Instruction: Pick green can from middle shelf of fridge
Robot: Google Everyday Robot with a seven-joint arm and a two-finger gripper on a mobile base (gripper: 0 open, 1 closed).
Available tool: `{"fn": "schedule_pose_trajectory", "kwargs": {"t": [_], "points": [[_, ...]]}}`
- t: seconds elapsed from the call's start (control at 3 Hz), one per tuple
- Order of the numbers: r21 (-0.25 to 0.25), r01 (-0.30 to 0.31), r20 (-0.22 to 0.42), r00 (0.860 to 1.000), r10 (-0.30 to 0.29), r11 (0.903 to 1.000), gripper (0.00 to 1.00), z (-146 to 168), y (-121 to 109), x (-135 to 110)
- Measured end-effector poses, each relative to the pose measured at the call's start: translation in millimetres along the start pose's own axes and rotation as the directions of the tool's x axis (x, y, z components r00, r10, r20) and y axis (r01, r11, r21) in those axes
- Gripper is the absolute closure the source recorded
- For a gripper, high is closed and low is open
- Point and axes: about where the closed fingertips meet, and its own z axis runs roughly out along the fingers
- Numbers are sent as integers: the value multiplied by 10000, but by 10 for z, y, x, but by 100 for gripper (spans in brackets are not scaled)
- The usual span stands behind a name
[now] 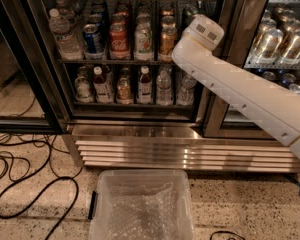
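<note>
Reaching into fridge [190, 151]: hand hidden behind arm [210, 64] at middle shelf [90, 61], grip can't be told. Next: line up on green can [143, 38].

Packed shelf lanes, arm across the right side

On the middle shelf [115, 61] of the fridge [180, 154], cans [119, 38] stand in separate lanes side by side, with little room above them. The white arm [240, 89] blocks the right lanes, and the gripper is hidden behind its far end there. A clear bin [140, 204] and cables [25, 184] take up the near floor.
</note>
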Motion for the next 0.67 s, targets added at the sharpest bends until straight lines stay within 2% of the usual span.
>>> {"fn": "schedule_pose_trajectory", "kwargs": {"t": [0.33,0.67], "points": [[658,-230,-1171,9926,306,9976,100,-303,-269,363],[638,-205,-1088,9937,274,9978,100,-272,-260,341]]}}
